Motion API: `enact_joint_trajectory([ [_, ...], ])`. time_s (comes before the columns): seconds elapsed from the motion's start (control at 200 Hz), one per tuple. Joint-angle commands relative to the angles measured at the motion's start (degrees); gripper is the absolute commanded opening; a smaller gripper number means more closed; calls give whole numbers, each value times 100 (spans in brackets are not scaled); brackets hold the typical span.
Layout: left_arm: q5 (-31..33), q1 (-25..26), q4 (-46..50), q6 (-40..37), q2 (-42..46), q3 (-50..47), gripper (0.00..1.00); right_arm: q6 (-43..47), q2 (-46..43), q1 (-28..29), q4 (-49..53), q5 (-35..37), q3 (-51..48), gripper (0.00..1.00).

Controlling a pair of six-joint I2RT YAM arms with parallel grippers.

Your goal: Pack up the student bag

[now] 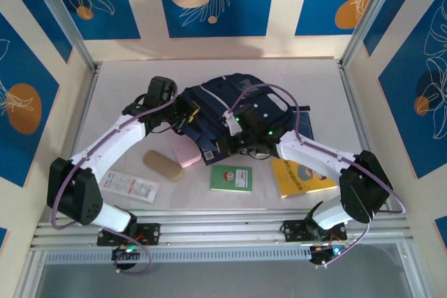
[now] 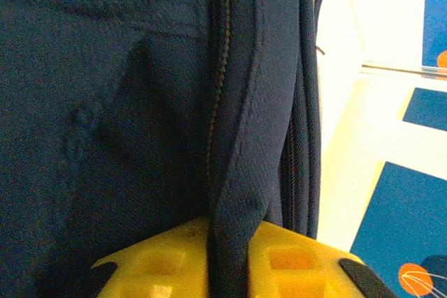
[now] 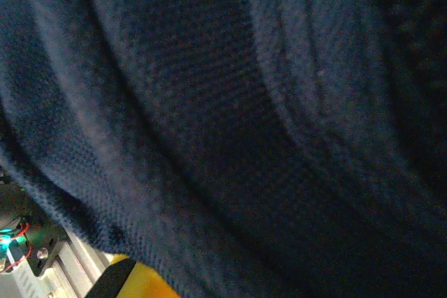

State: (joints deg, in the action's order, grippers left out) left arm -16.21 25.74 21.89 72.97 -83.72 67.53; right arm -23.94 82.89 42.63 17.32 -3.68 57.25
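The student bag (image 1: 241,106), navy with a grey-white patch, lies in the middle of the table. My left gripper (image 1: 187,113) is at the bag's left side. In the left wrist view its yellow fingers (image 2: 160,264) are slightly open around a fold of navy bag fabric (image 2: 234,172) beside a zipper. My right gripper (image 1: 239,137) is pressed against the bag's near edge. Navy cloth (image 3: 223,116) lies over it in the right wrist view, with a corner of one yellow finger (image 3: 140,282) showing. Its jaws are shut; whether they pinch cloth is hidden.
On the table in front of the bag lie a pink case (image 1: 186,150), a tan case (image 1: 162,165), a white packet (image 1: 130,186), a green booklet (image 1: 231,179) and a yellow book (image 1: 302,176). Metal frame posts stand at the table's sides.
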Motion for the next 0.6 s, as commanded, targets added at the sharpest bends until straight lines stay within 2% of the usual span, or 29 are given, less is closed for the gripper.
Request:
enact_joint_trajectory([
  [0.0, -379, 283, 236, -295, 168, -128, 18, 193, -306, -41, -582, -560, 359, 0],
  [0.115, -619, 291, -5, -312, 44, -227, 16, 320, -155, 94, -392, -1023, 612, 0],
  [0.21, -628, 297, 140, -740, -18, -86, 18, 347, -183, 158, -386, -995, 621, 0],
  [0.24, -665, 301, 195, -892, -34, -49, 22, 353, -200, 149, -387, -1011, 611, 0],
  [0.33, -833, 296, 369, -1551, -2, 43, 48, 381, -326, 59, -336, -928, 565, 0],
  [0.39, -741, 292, 749, -2030, 84, 143, 60, 307, -449, -78, -347, -879, 458, 0],
  [0.595, -247, 212, 1491, -3030, 681, 47, 71, 224, -859, -441, -363, -1032, 184, 0],
])
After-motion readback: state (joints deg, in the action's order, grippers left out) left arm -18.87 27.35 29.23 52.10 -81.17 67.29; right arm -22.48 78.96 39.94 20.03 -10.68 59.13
